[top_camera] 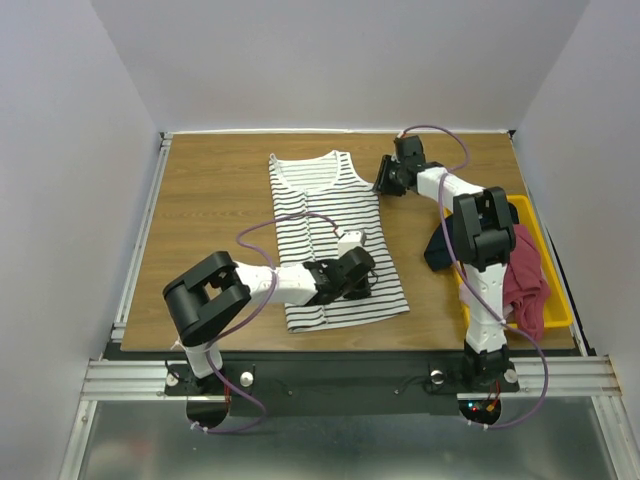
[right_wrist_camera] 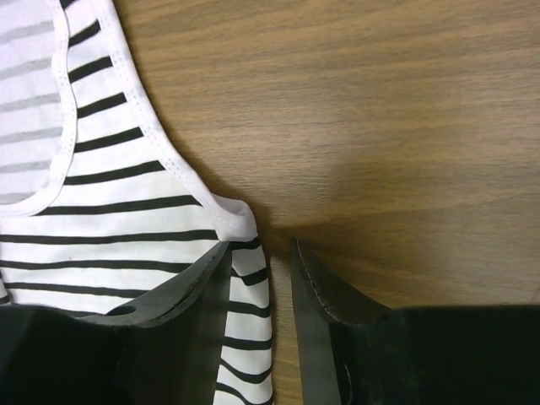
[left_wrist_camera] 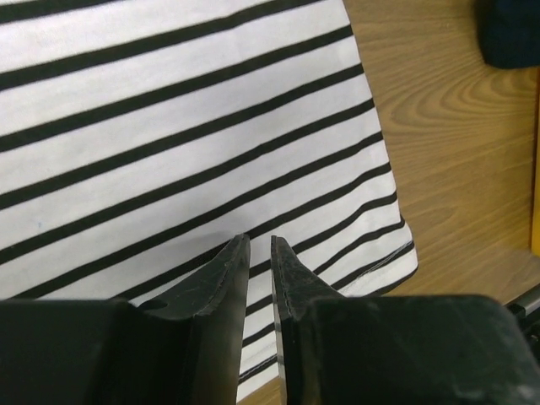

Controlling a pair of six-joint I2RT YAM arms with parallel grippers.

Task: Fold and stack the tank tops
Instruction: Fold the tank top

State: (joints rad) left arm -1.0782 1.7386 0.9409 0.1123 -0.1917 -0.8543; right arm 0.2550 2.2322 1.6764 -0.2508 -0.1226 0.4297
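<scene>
The white tank top with thin dark stripes [top_camera: 330, 230] lies flat in the middle of the table, neck at the far end. My left gripper [top_camera: 362, 272] hovers over its near right part, close to the hem [left_wrist_camera: 371, 270]; in the left wrist view [left_wrist_camera: 260, 240] the jaws stand a narrow gap apart with nothing between them. My right gripper [top_camera: 385, 180] is open at the top's far right side; in the right wrist view [right_wrist_camera: 260, 245] the striped side edge [right_wrist_camera: 249, 278] below the armhole lies between the jaws. The dark red tank top [top_camera: 525, 278] lies crumpled in the yellow bin.
The yellow bin [top_camera: 535, 215] stands at the table's right edge. A dark navy cloth [top_camera: 440, 250] hangs over its left rim, also seen in the left wrist view [left_wrist_camera: 510, 34]. Bare wood table [top_camera: 210, 200] lies left of the striped top. White walls surround the table.
</scene>
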